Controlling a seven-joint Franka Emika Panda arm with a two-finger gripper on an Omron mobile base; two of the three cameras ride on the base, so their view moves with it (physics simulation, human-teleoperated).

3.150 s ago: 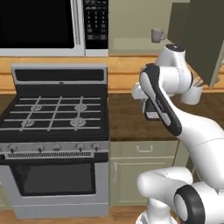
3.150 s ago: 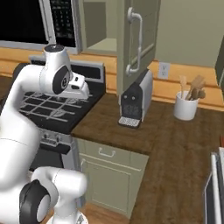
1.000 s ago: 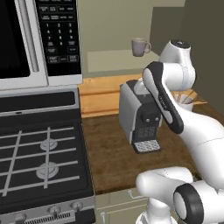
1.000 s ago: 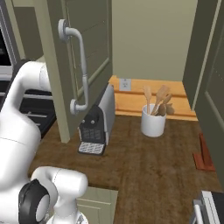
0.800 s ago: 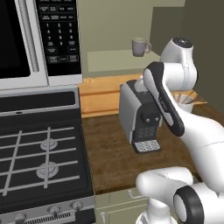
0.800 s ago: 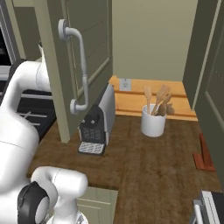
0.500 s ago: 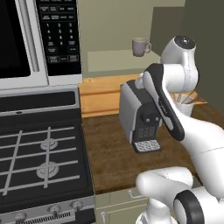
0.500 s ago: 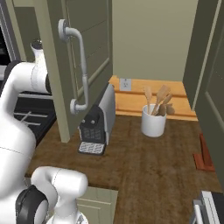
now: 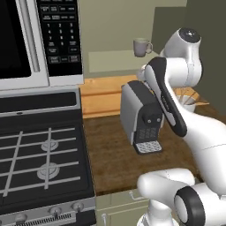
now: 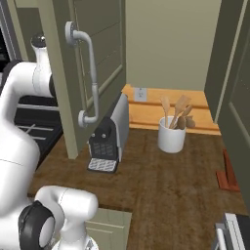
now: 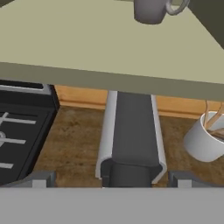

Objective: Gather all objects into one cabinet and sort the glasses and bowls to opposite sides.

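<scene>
The pincer [image 11: 111, 181] stands wide open and empty, low over the coffee machine [image 11: 130, 135] on the tabletop [image 11: 70, 140]. A grey mug [image 11: 151, 9] sits on the cabinet shelf [image 11: 87, 48] above. To take it well, rise level with the shelf, approach squarely, and close around the body, not the handle.

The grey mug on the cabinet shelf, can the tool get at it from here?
Probably yes: the grey mug stands toward the back of the shelf, but the door is swung open, and nothing blocks the open tool below.
</scene>
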